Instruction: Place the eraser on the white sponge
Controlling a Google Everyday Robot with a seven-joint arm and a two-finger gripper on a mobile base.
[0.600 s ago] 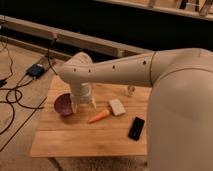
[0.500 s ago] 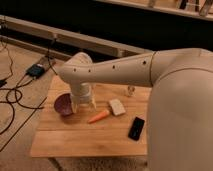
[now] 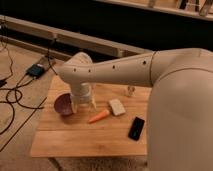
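Gripper: the gripper (image 3: 84, 106) hangs left of centre in the frame, just beside the purple bowl (image 3: 63, 104); its jaws stand apart and hold nothing.
Eraser: the eraser (image 3: 136, 128) lies flat at lower right on the table (image 3: 75, 142), well apart from the gripper.
White sponge: the white sponge (image 3: 117, 106) sits mid-frame, with the carrot (image 3: 99, 116) just beside it.
Risk: I think the fingers may knock the carrot on the way across; the thin slab may slide toward the front edge when pinched.
Room: there is bare wood at lower left; the big arm (image 3: 170, 90) hides the right side.

High behind the arm (image 3: 125, 72), the camera looks down at the end effector (image 3: 83, 106) over the table (image 3: 90, 142).
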